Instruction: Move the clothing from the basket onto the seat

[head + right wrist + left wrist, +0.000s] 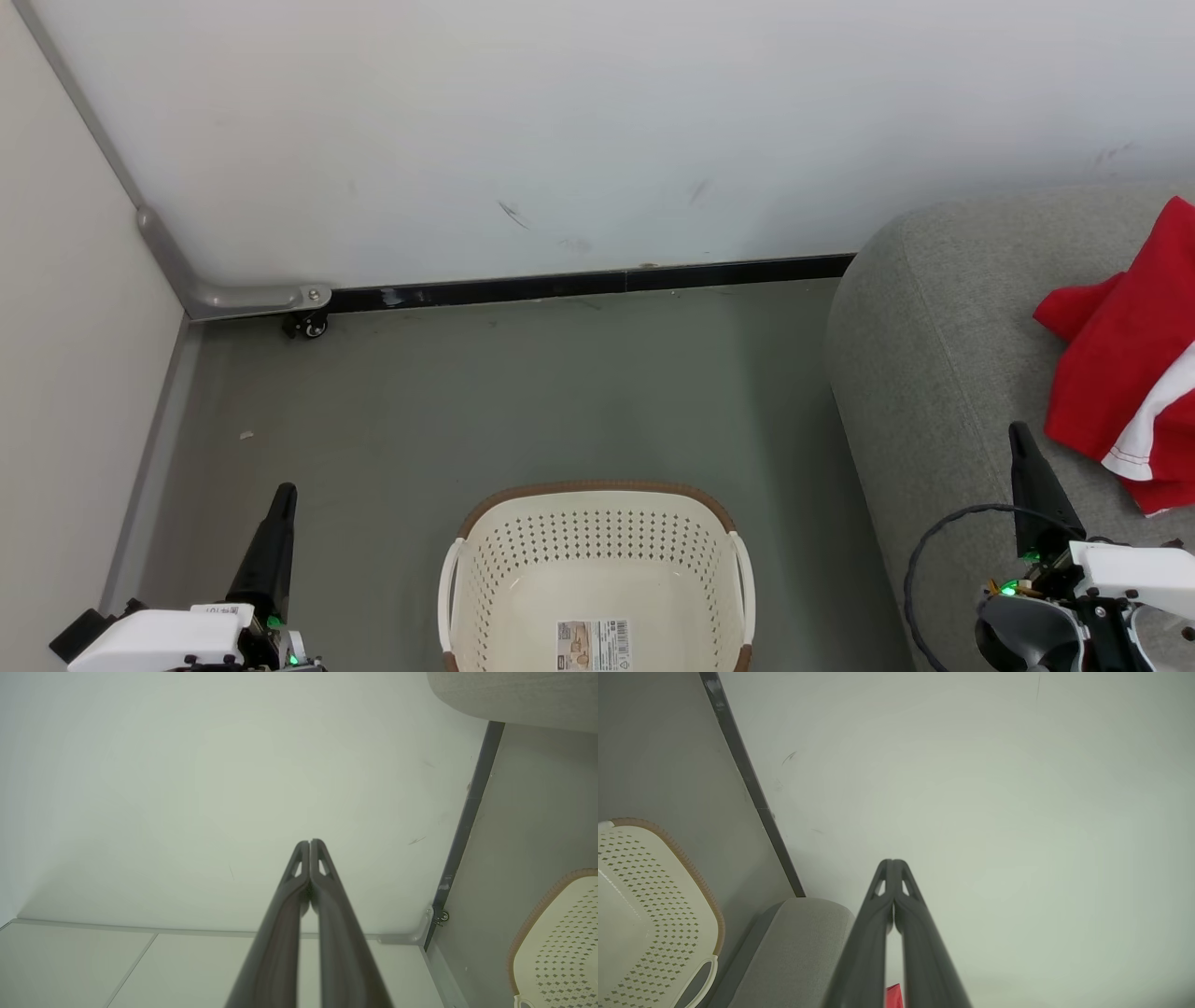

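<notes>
The cream basket (597, 523) with a brown rim stands on the floor at the bottom middle, with nothing inside but a barcode sticker (594, 645) on its floor. Red clothing (1125, 359) with a white panel lies crumpled on the grey seat (924, 373) at the right. My left gripper (285, 492) is shut and holds nothing, hanging over the floor left of the basket. My right gripper (1018, 431) is shut and holds nothing, over the seat just left of the clothing. Both wrist views show closed fingertips, left (893, 862) and right (309, 842), against the white wall.
A white wall (597, 131) with a black baseboard (588, 280) closes the back. A side panel (65, 373) stands at the left, with a grey bracket and small caster (308, 325) in the corner. Grey floor (523, 392) lies between basket and wall.
</notes>
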